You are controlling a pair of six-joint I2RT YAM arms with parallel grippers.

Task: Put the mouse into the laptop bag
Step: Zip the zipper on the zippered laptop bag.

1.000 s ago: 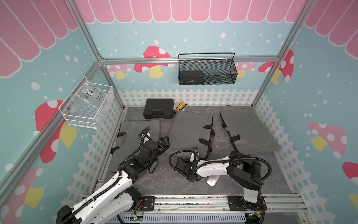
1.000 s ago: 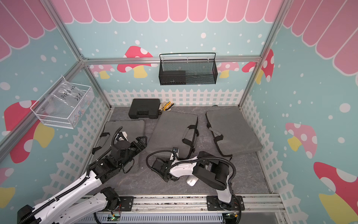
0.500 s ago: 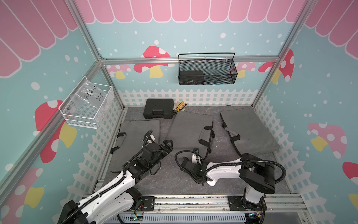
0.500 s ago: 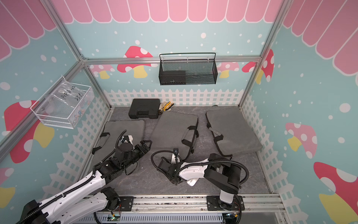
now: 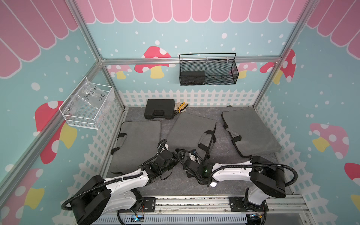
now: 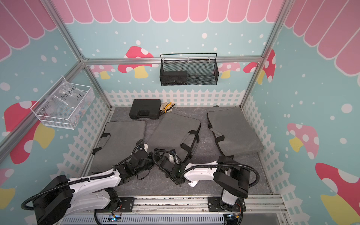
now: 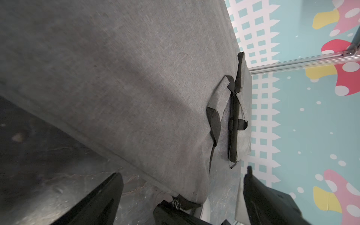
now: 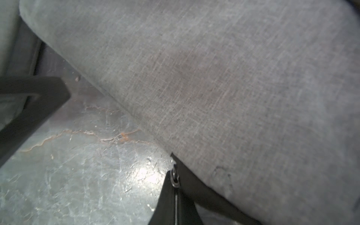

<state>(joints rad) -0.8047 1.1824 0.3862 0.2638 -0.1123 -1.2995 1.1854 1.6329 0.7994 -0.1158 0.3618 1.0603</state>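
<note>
The right gripper [image 8: 174, 183] has its jaws clamped on the zipper pull [image 8: 174, 178] at the near corner of the middle laptop bag [image 5: 191, 129]. The left gripper [image 7: 183, 173] has its jaws fully spread and straddles that same corner. A narrow strip of bare table [image 5: 175, 188] separates this bag's edge from the left laptop bag [image 5: 138, 140]. The white mouse [image 5: 213, 184] lies on the table near the front edge. It is partly beneath the right forearm and outside every bag.
</note>
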